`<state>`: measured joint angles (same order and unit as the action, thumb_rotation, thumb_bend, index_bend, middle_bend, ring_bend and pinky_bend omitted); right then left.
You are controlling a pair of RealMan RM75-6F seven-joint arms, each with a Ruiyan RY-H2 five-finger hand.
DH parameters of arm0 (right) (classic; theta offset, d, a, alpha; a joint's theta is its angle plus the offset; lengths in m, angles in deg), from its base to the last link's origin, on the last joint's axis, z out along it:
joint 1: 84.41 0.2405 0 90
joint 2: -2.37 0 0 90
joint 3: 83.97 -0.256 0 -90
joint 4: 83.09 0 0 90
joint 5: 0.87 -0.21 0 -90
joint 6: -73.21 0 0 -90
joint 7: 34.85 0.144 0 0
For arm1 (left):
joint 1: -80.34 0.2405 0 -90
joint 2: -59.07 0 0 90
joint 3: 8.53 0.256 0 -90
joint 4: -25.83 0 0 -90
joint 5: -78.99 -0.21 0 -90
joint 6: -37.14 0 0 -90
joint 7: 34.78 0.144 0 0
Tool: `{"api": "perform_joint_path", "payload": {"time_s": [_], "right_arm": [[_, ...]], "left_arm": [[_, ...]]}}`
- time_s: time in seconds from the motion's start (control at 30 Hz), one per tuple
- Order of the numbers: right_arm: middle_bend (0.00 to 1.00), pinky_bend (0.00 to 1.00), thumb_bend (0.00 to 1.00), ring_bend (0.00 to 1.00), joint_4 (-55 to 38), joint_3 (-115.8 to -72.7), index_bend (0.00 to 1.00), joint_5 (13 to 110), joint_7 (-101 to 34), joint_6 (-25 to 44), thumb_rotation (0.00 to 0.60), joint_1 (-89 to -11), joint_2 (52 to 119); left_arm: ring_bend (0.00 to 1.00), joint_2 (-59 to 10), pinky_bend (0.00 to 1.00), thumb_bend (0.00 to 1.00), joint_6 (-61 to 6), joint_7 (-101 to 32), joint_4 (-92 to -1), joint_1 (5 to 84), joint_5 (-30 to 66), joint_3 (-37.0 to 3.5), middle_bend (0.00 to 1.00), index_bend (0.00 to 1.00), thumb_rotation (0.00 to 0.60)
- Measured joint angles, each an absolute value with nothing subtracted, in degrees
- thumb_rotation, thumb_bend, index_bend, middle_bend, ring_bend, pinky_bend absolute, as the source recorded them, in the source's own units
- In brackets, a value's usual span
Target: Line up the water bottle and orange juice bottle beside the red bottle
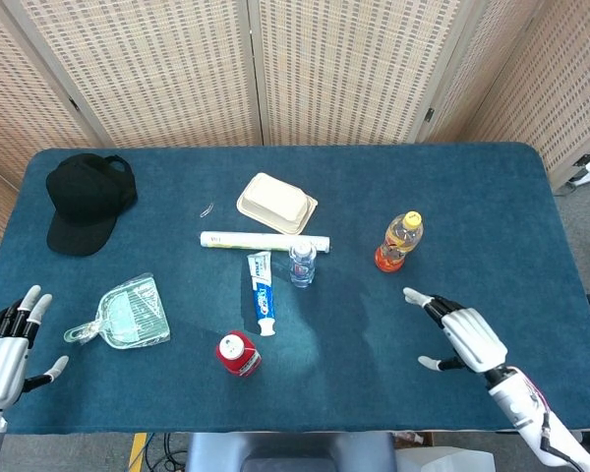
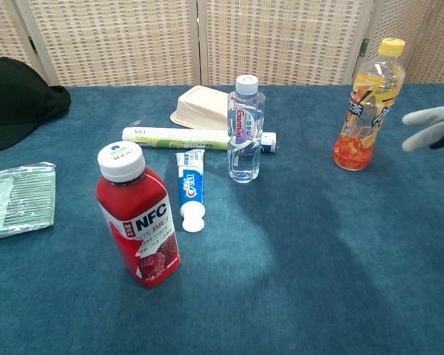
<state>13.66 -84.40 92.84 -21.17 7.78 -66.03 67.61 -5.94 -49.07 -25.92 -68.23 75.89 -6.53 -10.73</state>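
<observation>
Only from above, left hand (image 1: 2,354), empty.

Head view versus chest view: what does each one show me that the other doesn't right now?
Only the head view shows the left robot hand, open at the table's near-left edge, and the whole right robot hand, open near the yellow-capped orange juice bottle. Only the chest view shows the labels on the bottles. Both show the red juice bottle, clear water bottle, and orange juice bottle upright.
</observation>
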Motion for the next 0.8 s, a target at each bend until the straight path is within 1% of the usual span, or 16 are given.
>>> {"api": "perform_joint_path", "payload": {"time_s": [0.13,0.4,0.8], "right_arm": [[0.16,0.29,0.12,0.13,13.4,-85.4,0.04,92.0,-17.1,10.7,0.6,-63.0,68.7],[0.16,0.29,0.12,0.13,11.4,-87.9,0.04,89.8,-12.2,15.9,0.6,-57.1,72.3],[0.16,0.29,0.13,0.13,1.4,-92.0,0.04,83.8,-6.4,21.6,0.6,-50.6,81.5]], "left_arm": [[0.06,-5.7,0.09,0.18,-48.9,-25.5,-68.8,75.9,-6.4,-10.6,0.0,0.08,0.6],[0.06,-5.4,0.09,0.18,-49.7,-25.4,-69.4,76.2,-7.6,-10.3,0.0,0.08,0.6],[0.06,-4.9,0.09,0.18,-50.3,-25.9,-69.6,76.4,-8.3,-10.2,0.0,0.08,0.6]]}}
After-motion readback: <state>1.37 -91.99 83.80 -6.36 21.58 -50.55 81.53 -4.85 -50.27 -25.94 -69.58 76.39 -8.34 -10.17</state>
